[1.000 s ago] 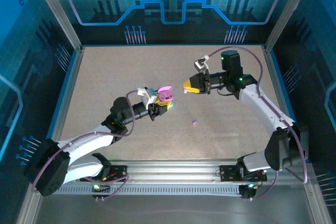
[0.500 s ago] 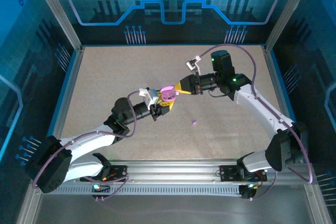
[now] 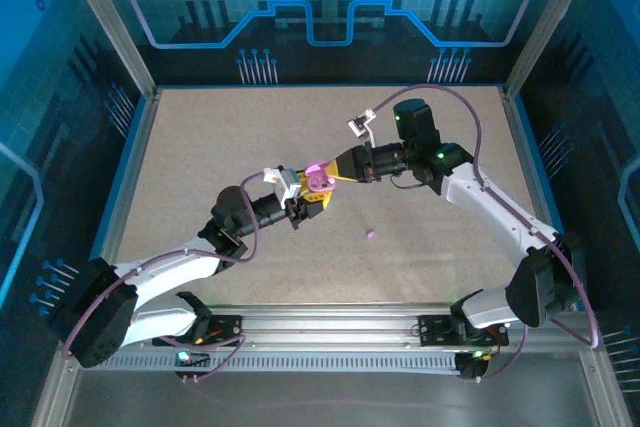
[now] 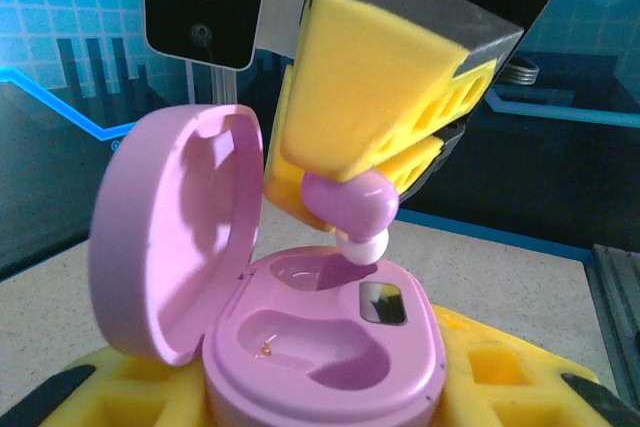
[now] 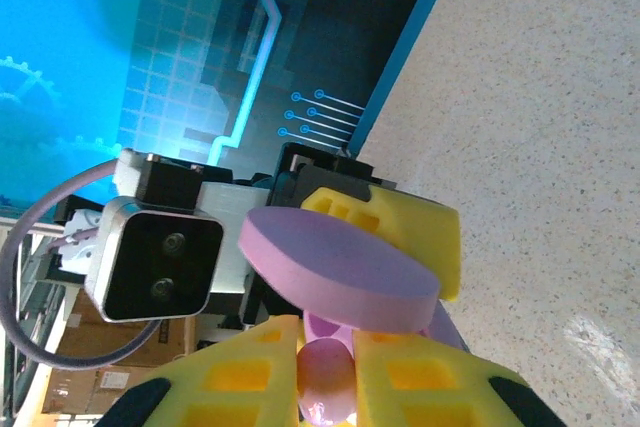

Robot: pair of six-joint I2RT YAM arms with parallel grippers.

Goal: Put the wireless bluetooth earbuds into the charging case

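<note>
Two sets of yellow fingers meet above the middle of the bench (image 3: 200,147): the left fingers (image 3: 310,201) are clamped on the base of an open light purple charging case (image 4: 320,347), its lid tilted back, while the right fingers (image 3: 343,165) pinch a light purple earbud (image 4: 350,202) just over the case's far well, white tip pointing down; a second purple earbud (image 3: 370,234) lies on the bench nearby

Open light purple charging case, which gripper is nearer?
Left. The left gripper holds the light purple plastic case; the right gripper hangs just over it, pinching a purple earbud.
</note>
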